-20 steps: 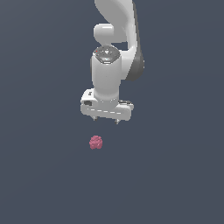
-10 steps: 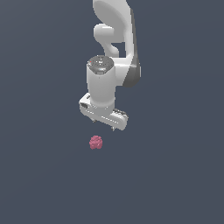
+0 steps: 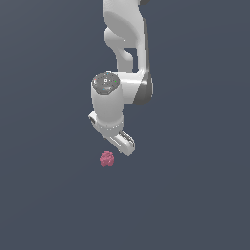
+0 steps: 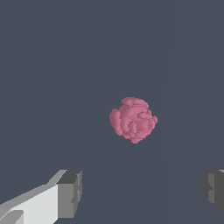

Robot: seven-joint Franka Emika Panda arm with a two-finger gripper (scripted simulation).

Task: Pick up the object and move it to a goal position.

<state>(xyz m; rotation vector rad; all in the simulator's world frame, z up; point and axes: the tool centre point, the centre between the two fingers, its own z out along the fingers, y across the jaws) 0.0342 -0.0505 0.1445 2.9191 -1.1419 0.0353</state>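
Observation:
The object (image 3: pixel 107 159) is a small bumpy pink-red lump lying on the dark grey floor, and it also shows in the wrist view (image 4: pixel 133 119). My white gripper (image 3: pixel 117 141) hangs just above it, a little toward the exterior view's right, without touching it. In the wrist view the gripper (image 4: pixel 140 188) is open. One grey fingertip (image 4: pixel 70 192) and the other (image 4: pixel 213 190) stand far apart with nothing between them. The object lies beyond the gap between them.
The flat dark grey floor (image 3: pixel 195 195) runs all around. The white arm (image 3: pixel 124 39) comes down from the top of the exterior view.
The gripper has come down toward the object and the wrist has turned, so the hand now sits at a slant. The object has not moved.

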